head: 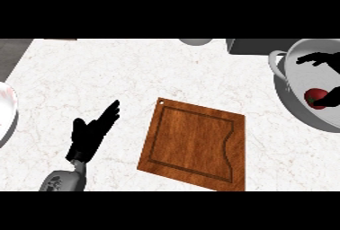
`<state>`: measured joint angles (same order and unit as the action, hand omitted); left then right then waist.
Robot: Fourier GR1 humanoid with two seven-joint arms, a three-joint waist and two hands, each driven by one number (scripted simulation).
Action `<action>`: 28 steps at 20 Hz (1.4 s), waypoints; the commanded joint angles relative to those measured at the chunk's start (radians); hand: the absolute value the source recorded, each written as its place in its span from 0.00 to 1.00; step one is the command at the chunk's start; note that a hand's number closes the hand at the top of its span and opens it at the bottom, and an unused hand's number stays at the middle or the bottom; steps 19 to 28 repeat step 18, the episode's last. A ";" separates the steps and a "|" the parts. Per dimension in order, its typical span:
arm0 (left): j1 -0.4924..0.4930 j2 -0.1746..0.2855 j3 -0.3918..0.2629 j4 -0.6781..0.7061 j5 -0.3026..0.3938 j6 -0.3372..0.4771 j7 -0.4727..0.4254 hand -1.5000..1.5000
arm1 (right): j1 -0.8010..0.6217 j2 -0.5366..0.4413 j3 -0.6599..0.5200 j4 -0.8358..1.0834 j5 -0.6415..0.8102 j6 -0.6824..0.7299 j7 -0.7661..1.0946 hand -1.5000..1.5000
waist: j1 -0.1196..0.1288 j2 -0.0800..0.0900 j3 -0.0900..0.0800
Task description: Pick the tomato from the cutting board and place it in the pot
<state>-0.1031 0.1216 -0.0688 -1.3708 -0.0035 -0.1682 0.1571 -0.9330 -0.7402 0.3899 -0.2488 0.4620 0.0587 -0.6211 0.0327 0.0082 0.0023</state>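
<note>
Tomato (315, 96) in the pot (291, 87); right hand (323, 59) over it
It lies low inside the grey pot at the counter's (100, 67) right edge, black fingers touching it; the hand's hold cannot be told; cutting board (192, 143) mid-counter; left hand (90, 132) beside it, fingers straight, holding nothing.

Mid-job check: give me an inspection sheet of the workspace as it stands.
Surface: white veined counter, no spill seen.
Job's things: tomato shows within the rim of the pot; cutting board bare, mid-counter.
Clutter: white plate at the left edge; grey round thing and dark thing at the top edge, both cut off.
Hands: left hand open, resting left of the board; right hand over the pot, against the tomato, grasp unclear.
Cables: nothing seen.
Surroundings: grey strip beyond the counter's upper left corner.
</note>
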 commanded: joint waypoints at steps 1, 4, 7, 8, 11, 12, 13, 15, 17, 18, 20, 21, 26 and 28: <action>0.017 0.006 0.006 -0.016 0.002 0.000 -0.011 0.50 | -0.031 0.044 -0.151 -0.012 -0.161 0.067 -0.073 0.00 | -0.015 -0.007 0.000; -0.013 0.007 0.025 -0.019 0.024 -0.001 0.034 0.50 | -0.065 0.052 -0.262 0.006 -0.279 0.157 -0.072 0.00 | -0.019 -0.007 0.000; -0.005 0.009 0.029 0.014 0.017 -0.007 -0.020 0.50 | -0.086 -0.004 -0.390 0.060 -0.398 0.192 -0.060 0.00 | -0.016 0.002 0.000; 0.002 -0.021 -0.003 -0.001 -0.011 0.023 -0.010 0.50 | -0.099 -0.005 -0.414 0.070 -0.418 0.173 -0.025 0.00 | -0.016 -0.001 0.000; 0.022 0.005 0.004 0.006 -0.005 -0.005 -0.012 0.50 | -0.098 -0.120 -0.486 0.111 -0.479 0.246 -0.040 0.00 | -0.007 0.005 0.000; -0.015 -0.009 -0.002 0.008 -0.010 0.006 -0.003 0.50 | -0.086 -0.126 -0.515 0.132 -0.503 0.224 -0.051 0.00 | -0.003 0.011 0.002; 0.039 -0.022 -0.019 -0.027 -0.018 0.016 -0.016 0.50 | -0.075 -0.137 -0.525 0.131 -0.514 0.260 -0.056 0.00 | -0.002 0.004 0.001; 0.014 -0.004 0.001 -0.004 0.004 -0.012 -0.015 0.50 | -0.092 -0.199 -0.561 0.149 -0.545 0.316 -0.047 0.00 | 0.007 0.012 0.002; 0.002 0.000 0.004 0.027 -0.015 -0.003 -0.032 0.50 | -0.078 -0.229 -0.577 0.157 -0.559 0.369 -0.041 0.00 | 0.003 0.011 0.001; 0.029 0.011 0.008 0.003 0.009 -0.030 -0.027 0.50 | -0.025 -0.262 -0.589 0.162 -0.570 0.402 -0.099 0.00 | 0.003 0.011 0.002; 0.029 0.011 0.008 0.003 0.009 -0.030 -0.027 0.50 | -0.025 -0.262 -0.589 0.162 -0.570 0.402 -0.099 0.00 | 0.003 0.011 0.002; 0.029 0.011 0.008 0.003 0.009 -0.030 -0.027 0.50 | -0.025 -0.262 -0.589 0.162 -0.570 0.402 -0.099 0.00 | 0.003 0.011 0.002; 0.029 0.011 0.008 0.003 0.009 -0.030 -0.027 0.50 | -0.025 -0.262 -0.589 0.162 -0.570 0.402 -0.099 0.00 | 0.003 0.011 0.002; 0.029 0.011 0.008 0.003 0.009 -0.030 -0.027 0.50 | -0.025 -0.262 -0.589 0.162 -0.570 0.402 -0.099 0.00 | 0.003 0.011 0.002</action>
